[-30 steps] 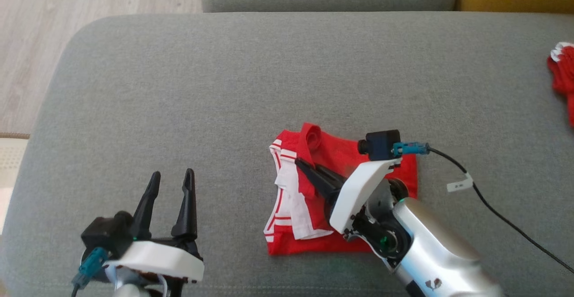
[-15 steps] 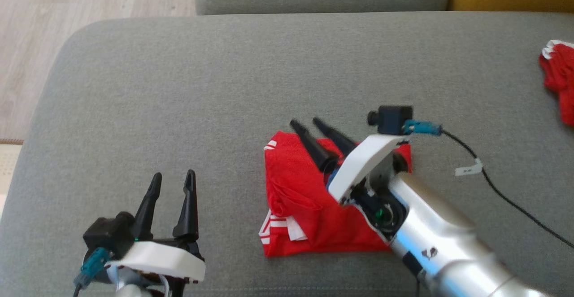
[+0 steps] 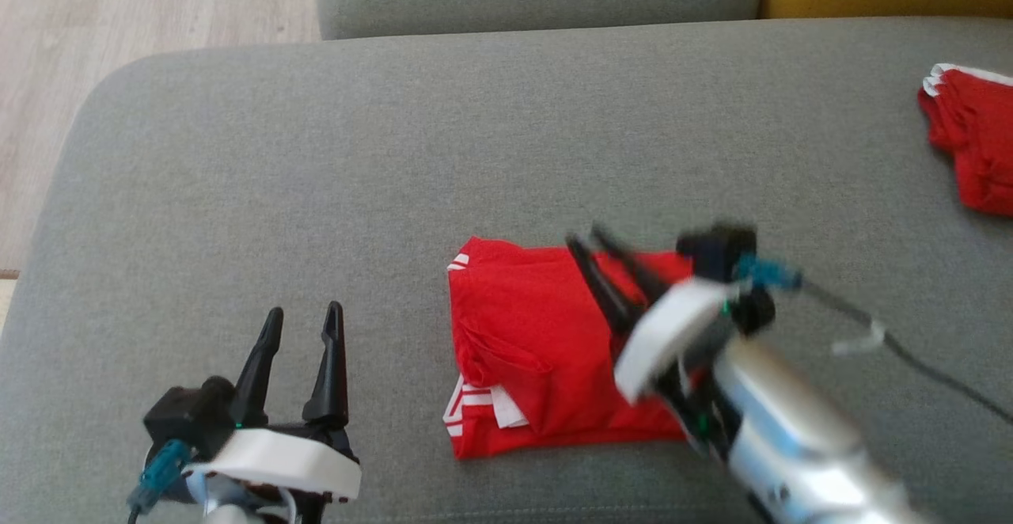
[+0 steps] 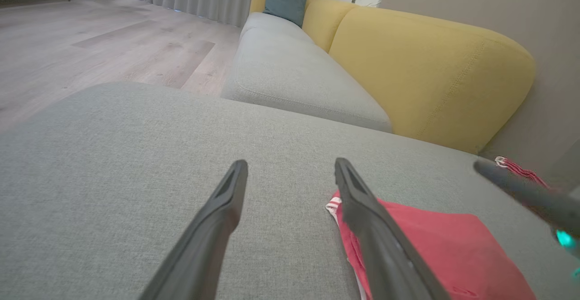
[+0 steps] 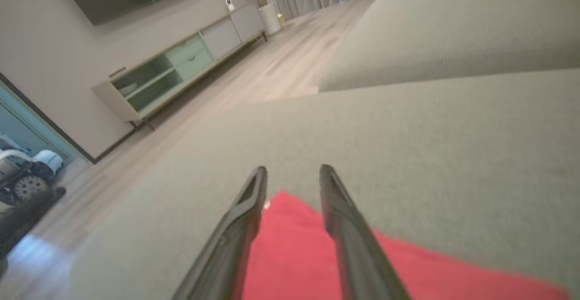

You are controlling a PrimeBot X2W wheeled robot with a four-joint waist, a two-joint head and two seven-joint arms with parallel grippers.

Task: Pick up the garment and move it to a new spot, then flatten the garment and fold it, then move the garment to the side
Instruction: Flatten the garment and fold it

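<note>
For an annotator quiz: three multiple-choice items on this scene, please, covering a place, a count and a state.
1. What does the folded red garment with white stripes lie on? A) the grey fabric cushion B) a wooden table C) a plastic basket
2. How many red garments show in the head view? A) one B) two C) four
3. How does the left gripper stand? A) shut on cloth B) open and empty C) shut and empty
Key: 1 A, grey fabric surrounds it; 2 B, a second red garment lies far right; 3 B, its fingers stand apart, nothing between.
</note>
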